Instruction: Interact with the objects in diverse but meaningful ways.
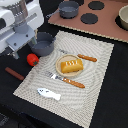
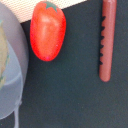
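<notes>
A red tomato point(image 1: 32, 59) point(image 2: 47, 30) lies on the black table at the placemat's edge. Beside it stands the blue-grey pot point(image 1: 42, 44) point(image 2: 12, 65). Out on the black surface, apart from the tomato, is the brown sausage point(image 1: 14, 74) point(image 2: 106, 40). A yellow-orange bread loaf point(image 1: 71, 65) sits on a small plate point(image 1: 60, 59) mid-mat. Near the mat's front edge lies the flat white fish point(image 1: 49, 93). My gripper point(image 1: 16, 47) hangs above the tomato and pot at the exterior view's left. Its fingers do not show in the wrist view, but they are open.
Two orange-handled utensils point(image 1: 72, 81) point(image 1: 86, 57) lie on the striped placemat point(image 1: 95, 80) around the plate. A toy stove point(image 1: 100, 22) with black burners stands at the back, with a dark pot point(image 1: 68, 8) on it and a bowl point(image 1: 123, 17) at the exterior view's right.
</notes>
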